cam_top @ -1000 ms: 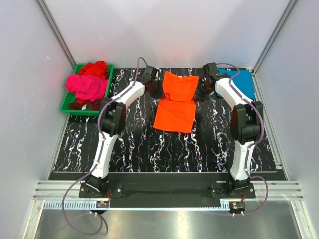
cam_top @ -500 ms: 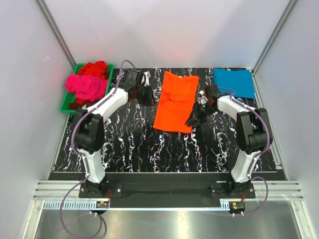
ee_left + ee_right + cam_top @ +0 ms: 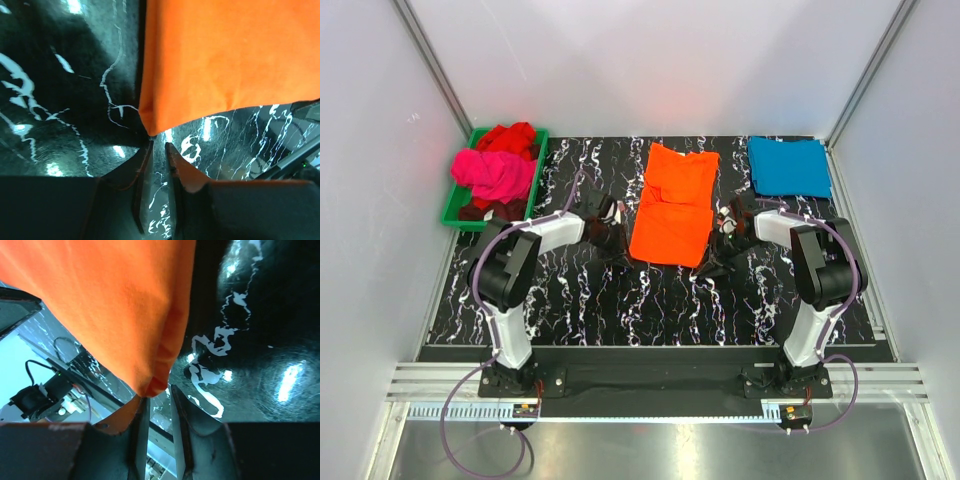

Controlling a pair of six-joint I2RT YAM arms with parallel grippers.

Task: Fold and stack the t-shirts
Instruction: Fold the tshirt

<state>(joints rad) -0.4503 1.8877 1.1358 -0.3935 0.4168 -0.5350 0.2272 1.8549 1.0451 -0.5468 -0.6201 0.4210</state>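
The orange t-shirt [image 3: 672, 205] lies partly folded on the middle of the black marbled table [image 3: 580, 300], collar at the far end. My left gripper [image 3: 612, 237] sits low at its near left corner, and my right gripper [image 3: 720, 243] at its near right corner. In the left wrist view the orange t-shirt [image 3: 225, 55] ends in a corner just beyond my left gripper [image 3: 158, 145], whose jaws stand slightly apart with nothing between them. The right wrist view shows the same: the orange t-shirt [image 3: 115, 305] hangs just past the narrowly open right gripper [image 3: 157, 395].
A folded teal-blue t-shirt [image 3: 790, 166] lies at the far right corner. A green tray [image 3: 455, 212] at the far left holds the crumpled magenta t-shirt [image 3: 495, 172] and red t-shirt [image 3: 510, 136]. White walls enclose the table on three sides.
Both grippers have left the shirt's far sides and come toward me, down to its near corners. The orange shirt lies as it did.
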